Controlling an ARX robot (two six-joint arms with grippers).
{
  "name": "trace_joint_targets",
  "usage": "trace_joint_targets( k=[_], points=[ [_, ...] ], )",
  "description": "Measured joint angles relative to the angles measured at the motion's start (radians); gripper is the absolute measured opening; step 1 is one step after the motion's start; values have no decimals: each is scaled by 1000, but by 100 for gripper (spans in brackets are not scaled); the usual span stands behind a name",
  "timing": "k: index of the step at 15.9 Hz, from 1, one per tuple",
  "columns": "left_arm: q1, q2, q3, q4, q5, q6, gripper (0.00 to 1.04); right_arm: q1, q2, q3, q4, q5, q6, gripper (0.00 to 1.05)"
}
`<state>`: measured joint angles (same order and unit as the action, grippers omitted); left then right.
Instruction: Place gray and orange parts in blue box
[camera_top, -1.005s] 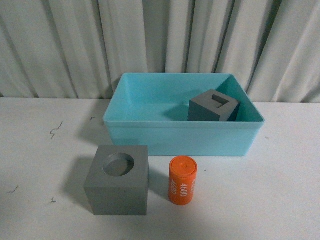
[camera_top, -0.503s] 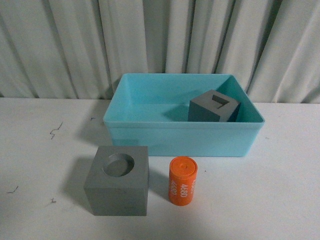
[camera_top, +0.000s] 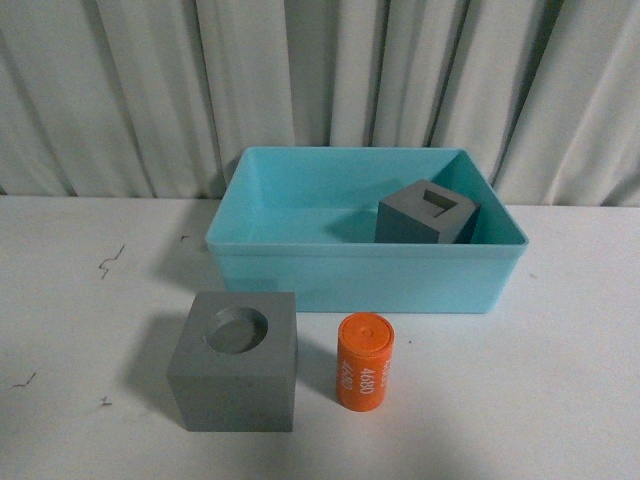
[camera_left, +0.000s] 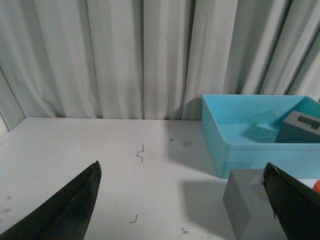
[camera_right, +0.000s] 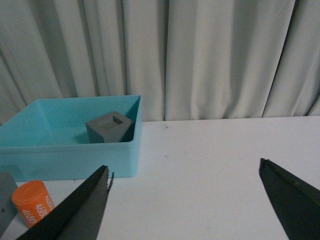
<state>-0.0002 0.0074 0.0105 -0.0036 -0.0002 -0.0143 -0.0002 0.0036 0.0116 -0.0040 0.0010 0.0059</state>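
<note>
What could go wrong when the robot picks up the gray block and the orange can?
The upright orange cylinder with white numerals stands close beside the matte gray cube with a round recess; grabbing either might knock the cylinder over, and it could roll. The cube also looks wide, so it may slip from the open left gripper.

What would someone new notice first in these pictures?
The large turquoise-blue box sits mid-table at the back of the white table, with the rectangular-recess gray cube inside it near its right end. In front of the box, and outside it, the bright orange cylinder stands upright just right of the round-recess gray cube.
</note>
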Motion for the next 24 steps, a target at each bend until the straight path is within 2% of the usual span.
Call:
trace_joint_targets(
  k=[1, 2, 3, 4, 5, 7, 12, 20, 24],
  points=[
    [0, 0, 0, 0, 0, 0, 98, 0, 0, 0, 0, 0, 0, 100],
    [10, 87, 79, -223, 33, -70, 98, 0, 0, 0, -1, 0, 0, 97],
    [12, 304, 190, -370, 40, -185, 98, 0, 0, 0, 0, -1, 0, 98],
    [11, 485, 252, -340, 43, -304, 98, 0, 0, 0, 0, -1, 0, 98],
    [11, 591, 277, -268, 52, -332, 98, 0, 0, 0, 0, 0, 0, 98],
    [9, 817, 336, -98, 57, -325, 98, 0, 0, 0, 0, 0, 0, 98],
    [-64, 1152, 440, 135, 44, -270, 98, 0, 0, 0, 0, 0, 0, 98],
    [-290, 1582, 605, 331, -27, -248, 98, 0, 0, 0, 0, 0, 0, 98],
    [-297, 1701, 659, 371, -37, -249, 98, 0, 0, 0, 0, 0, 0, 98]
  ],
)
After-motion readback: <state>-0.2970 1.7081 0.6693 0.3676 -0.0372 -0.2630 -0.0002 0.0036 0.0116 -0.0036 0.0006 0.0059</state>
